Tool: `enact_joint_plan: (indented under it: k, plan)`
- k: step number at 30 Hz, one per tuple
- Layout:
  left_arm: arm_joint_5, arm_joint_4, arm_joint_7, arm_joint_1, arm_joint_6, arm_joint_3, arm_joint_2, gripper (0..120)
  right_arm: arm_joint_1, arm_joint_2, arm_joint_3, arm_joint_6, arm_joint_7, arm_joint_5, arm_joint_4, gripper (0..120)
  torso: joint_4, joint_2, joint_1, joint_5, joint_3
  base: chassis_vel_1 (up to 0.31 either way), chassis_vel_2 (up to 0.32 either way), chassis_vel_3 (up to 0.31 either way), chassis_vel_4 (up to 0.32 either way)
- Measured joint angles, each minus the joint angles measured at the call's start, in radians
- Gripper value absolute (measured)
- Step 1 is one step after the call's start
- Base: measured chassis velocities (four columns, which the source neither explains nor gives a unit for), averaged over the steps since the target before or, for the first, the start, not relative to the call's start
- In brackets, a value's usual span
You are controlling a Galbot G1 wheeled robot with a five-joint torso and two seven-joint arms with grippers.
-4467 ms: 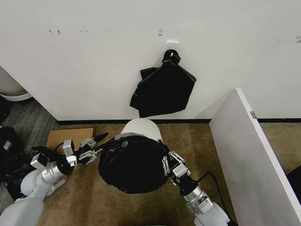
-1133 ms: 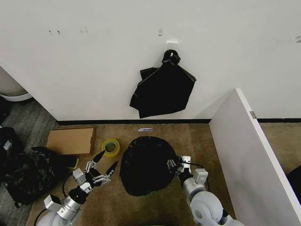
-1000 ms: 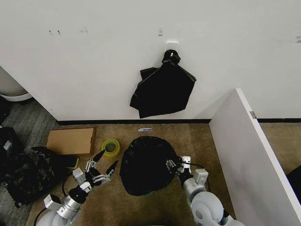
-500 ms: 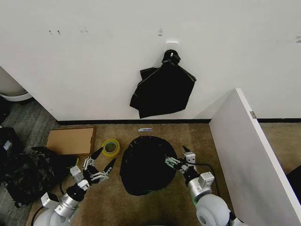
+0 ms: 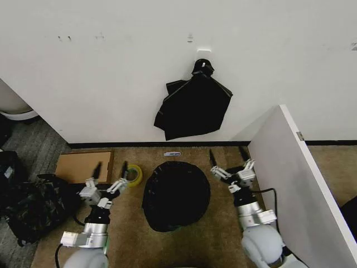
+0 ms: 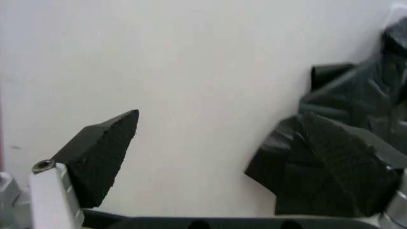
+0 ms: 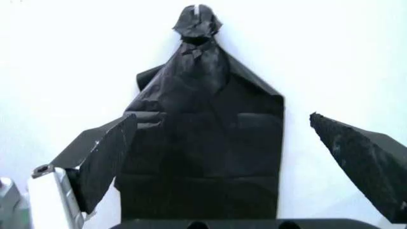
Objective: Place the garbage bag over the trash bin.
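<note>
Clearly, the garbage bag (image 5: 176, 195) is already draped over the trash bin (image 5: 173, 226), which stands on the carpeted floor (image 5: 128, 245) between the two arms; the bin itself is almost fully wrapped, and I only guess a small pale part near the lower edge. The bag is thin, crinkly and glossy plastic, so I judge it very light, soft and a bit slippery, easy to tear or to pull off. The best place to take hold would be the folded edge around the rim, pinching a small fold and not the loose middle.

The left end effector (image 5: 105, 185) hangs just beside the bin, fingers spread wide apart, holding nothing. The right end effector (image 5: 233, 168) is on the other side, also wide open and empty.

Near the left one lies a yellow tape roll (image 5: 133, 174) and a flat cardboard box (image 5: 78, 166), with a dark backpack (image 5: 33, 209) further out. A black bundle (image 5: 192, 106) hangs on the wall (image 5: 111, 67) behind. A white partition (image 5: 290, 184) stands close on the right and could limit that arm.
</note>
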Motion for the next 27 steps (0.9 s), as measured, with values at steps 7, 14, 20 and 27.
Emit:
enact_joint_plan:
  k: [7,14,20,27]
  plan:
    - [0.098,-0.039,-0.021,0.072,-0.041,-0.009,-0.034,100,-0.075,0.055,0.068,0.002,-0.038,-0.015,0.034,100,-0.0001,0.000,0.000,0.0000,0.000,0.000,0.000,0.000,0.000]
    - [0.246,-0.089,-0.214,0.173,-0.073,0.064,-0.129,100,-0.184,0.123,0.087,0.076,-0.119,-0.069,0.061,100,0.0000,0.000,0.000,0.0001,0.000,0.000,0.000,0.000,0.000]
    - [0.325,-0.123,-0.226,0.199,-0.100,0.069,-0.139,100,-0.177,0.114,0.083,0.073,-0.130,-0.077,0.066,100,0.0000,0.000,0.000,0.0001,0.000,0.000,0.000,0.000,0.000]
    - [0.315,-0.142,-0.161,0.201,-0.104,0.065,-0.130,100,-0.157,0.108,0.085,0.061,-0.123,-0.071,0.064,100,0.0001,0.000,0.000,0.0000,0.000,0.000,0.000,0.000,0.000]
